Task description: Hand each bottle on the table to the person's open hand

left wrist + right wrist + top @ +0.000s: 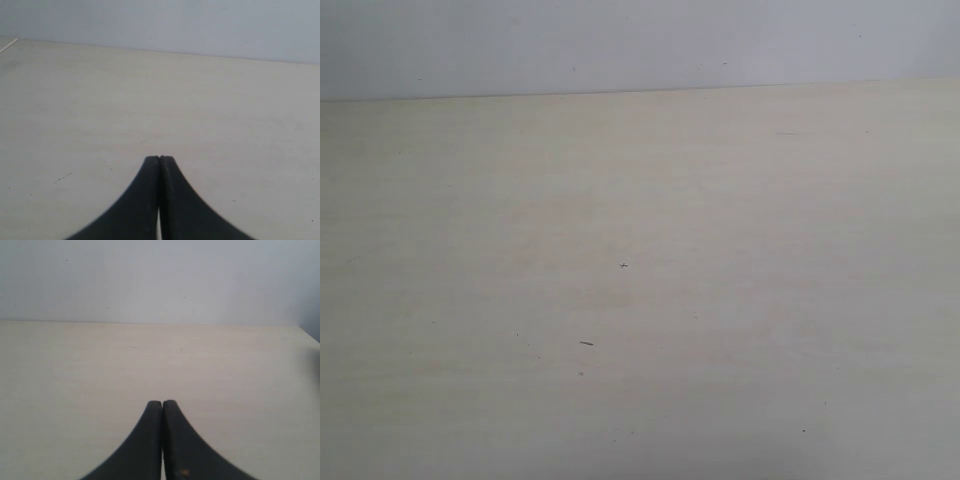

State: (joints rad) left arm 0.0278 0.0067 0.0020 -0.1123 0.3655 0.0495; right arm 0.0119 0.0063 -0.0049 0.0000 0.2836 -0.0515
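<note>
The pale beige table (640,300) fills the exterior view, and neither arm shows there. No bottle is in any view, and the person's open hand is out of view too. In the left wrist view my left gripper (159,159) is shut, its black fingertips pressed together with nothing between them, well above the table (150,100). My right gripper (162,403) in the right wrist view is likewise shut on nothing above the table (150,360).
A plain light grey wall (640,40) rises behind the table's far edge. A few tiny dark specks (586,343) mark the tabletop. In the right wrist view the table's corner and side edge (307,335) show at one side.
</note>
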